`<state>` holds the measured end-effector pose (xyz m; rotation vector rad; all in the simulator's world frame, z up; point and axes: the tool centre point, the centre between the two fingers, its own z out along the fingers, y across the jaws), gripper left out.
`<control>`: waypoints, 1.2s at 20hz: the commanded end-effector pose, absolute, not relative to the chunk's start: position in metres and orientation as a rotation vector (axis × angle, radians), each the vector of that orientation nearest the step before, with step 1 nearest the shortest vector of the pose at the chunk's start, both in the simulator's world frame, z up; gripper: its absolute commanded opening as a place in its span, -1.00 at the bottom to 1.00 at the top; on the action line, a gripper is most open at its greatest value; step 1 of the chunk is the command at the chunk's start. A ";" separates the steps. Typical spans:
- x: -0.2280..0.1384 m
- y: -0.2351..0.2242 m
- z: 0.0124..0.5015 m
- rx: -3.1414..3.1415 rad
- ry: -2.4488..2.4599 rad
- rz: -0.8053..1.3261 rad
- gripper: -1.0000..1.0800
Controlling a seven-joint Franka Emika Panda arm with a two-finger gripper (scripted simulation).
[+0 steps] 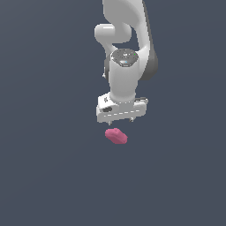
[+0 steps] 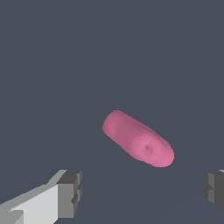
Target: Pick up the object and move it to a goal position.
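Object: a pink-magenta oblong lump (image 1: 116,136) is lying on the dark grey-blue surface (image 1: 48,167), just below the white gripper in the exterior view.
Long axis: in the exterior view it is running diagonally, one end pointing toward the upper left, the other toward the lower right; in the wrist view the lump (image 2: 138,138) is showing the same slant.
Ends: in the wrist view one end is looking narrower and rounded, the other blunter, with a small dimple on its face.
Gripper: the gripper (image 1: 120,119) is hanging over the lump, apart from it and pointing down.
Jaws: standing wide apart, holding nothing; in the wrist view the two grey fingertips (image 2: 70,193) are sitting far to either side, the gap much wider than the lump.
Alignment: the lump is probably lying a little off the line between the fingertips, though the angle is making this hard to judge.
Arm: the white Panda arm (image 1: 126,39) is rising above the gripper, out of frame.
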<state>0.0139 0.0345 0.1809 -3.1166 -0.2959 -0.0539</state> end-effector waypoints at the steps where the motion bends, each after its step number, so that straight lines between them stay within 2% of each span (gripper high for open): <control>1: 0.015 0.034 0.179 -3.111 -0.372 -0.051 0.92; 24: 0.022 0.022 0.155 -2.865 -1.297 -0.013 0.92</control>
